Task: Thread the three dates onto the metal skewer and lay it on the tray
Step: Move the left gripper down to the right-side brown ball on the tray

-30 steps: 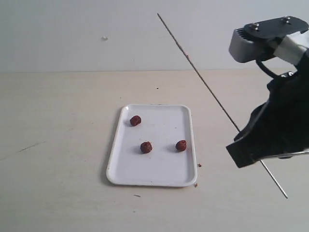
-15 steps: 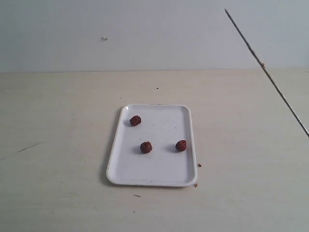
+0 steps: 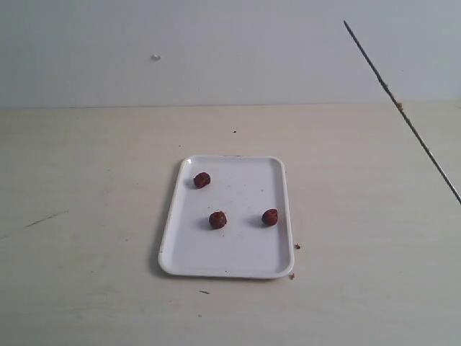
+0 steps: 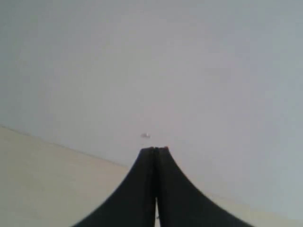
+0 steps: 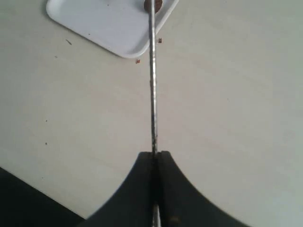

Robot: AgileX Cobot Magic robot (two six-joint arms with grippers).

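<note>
Three small, wrinkled dark red-brown dates [image 3: 202, 179] [image 3: 217, 219] [image 3: 270, 216] lie apart on the flat white rectangular tray [image 3: 245, 263], mid-table [image 3: 86, 216]. The right gripper [image 5: 154, 153] clamps the thin grey metal skewer [image 5: 152, 85] — slanting in the air, right of the tray. The left gripper [image 4: 155, 149] is pressed together, holding nothing.

I counted three dates [image 3: 217, 219], one skewer [image 3: 410, 125], one tray [image 3: 241, 252], two crumbs [image 3: 297, 246], one desk [image 3: 86, 216], and two tools: a left tool [image 4: 155, 152] and a right tool [image 5: 155, 155].
</note>
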